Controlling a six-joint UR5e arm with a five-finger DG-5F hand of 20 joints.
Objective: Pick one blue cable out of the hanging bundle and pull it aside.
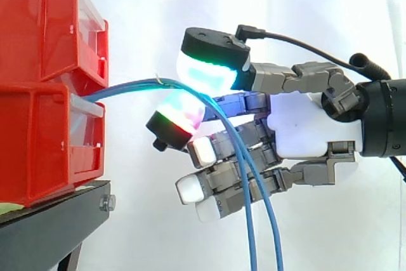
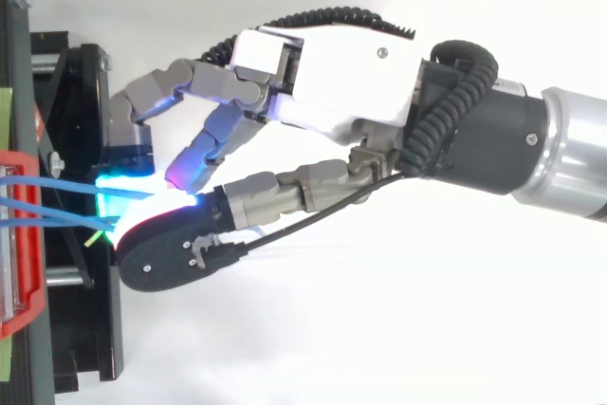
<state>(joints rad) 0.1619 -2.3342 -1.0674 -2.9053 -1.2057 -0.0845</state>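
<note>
Side view | hand (image 1: 304,131) pinches blue cables (image 1: 127,86) between thumb and fingertip pads (image 1: 206,71)

The black stand (image 1: 54,226) carries two stacked red bins (image 1: 38,138), with what may be a green strip (image 1: 6,208) under them.

Glossy plastic red bins (image 1: 44,93), smooth-sheathed blue cable (image 1: 244,176)

Two red bins (image 1: 38,138), three blue cables (image 1: 124,87), one black stand (image 1: 51,226) and one hand (image 1: 304,131)
</note>
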